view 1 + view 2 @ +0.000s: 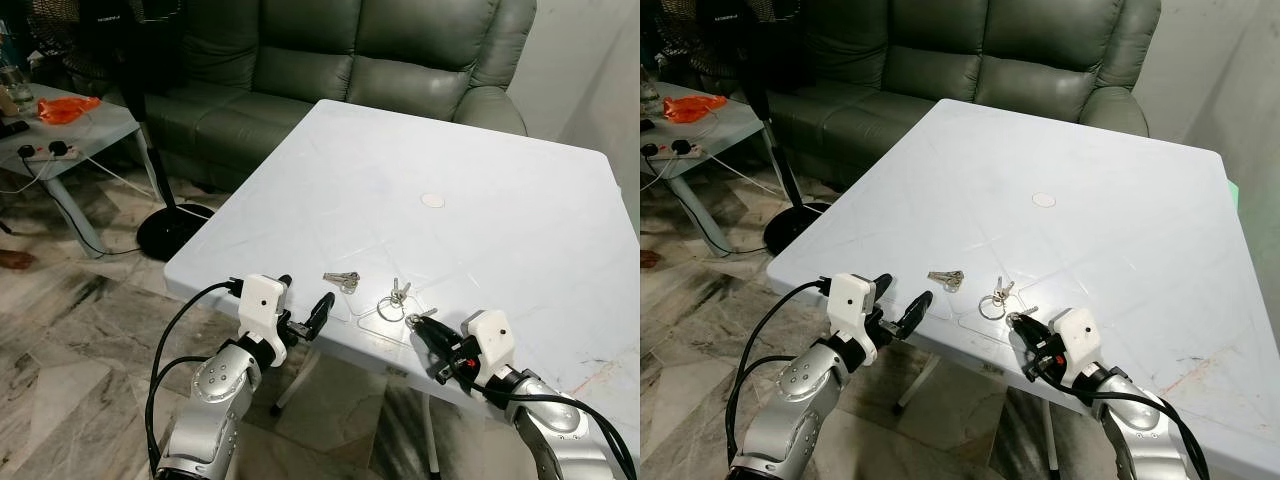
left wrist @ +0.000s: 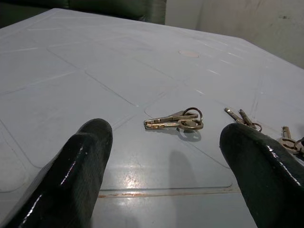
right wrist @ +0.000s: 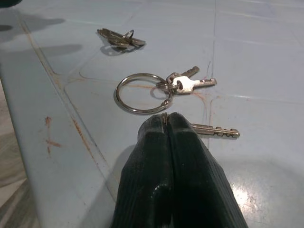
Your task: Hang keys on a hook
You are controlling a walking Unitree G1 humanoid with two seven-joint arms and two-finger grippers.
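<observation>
White table (image 1: 480,180), near edge: small key bunch (image 1: 342,281); big-ring key bunch (image 1: 393,301) beside it. L gripper (image 1: 303,305): fingers wide, facing small bunch. R gripper (image 1: 420,326): fingers pressed together on single key (image 3: 214,130) (ring end pinched).

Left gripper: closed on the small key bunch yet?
No. The left gripper is open, its fingers spread short of the small key bunch lying on the table.

From head height the two eye views look forward and down across the white table (image 1: 480,190) toward the far sofa (image 1: 330,60), sharing its near edge, while each wrist view sits low and close over that edge, both catching the small key bunch (image 2: 178,121).
</observation>
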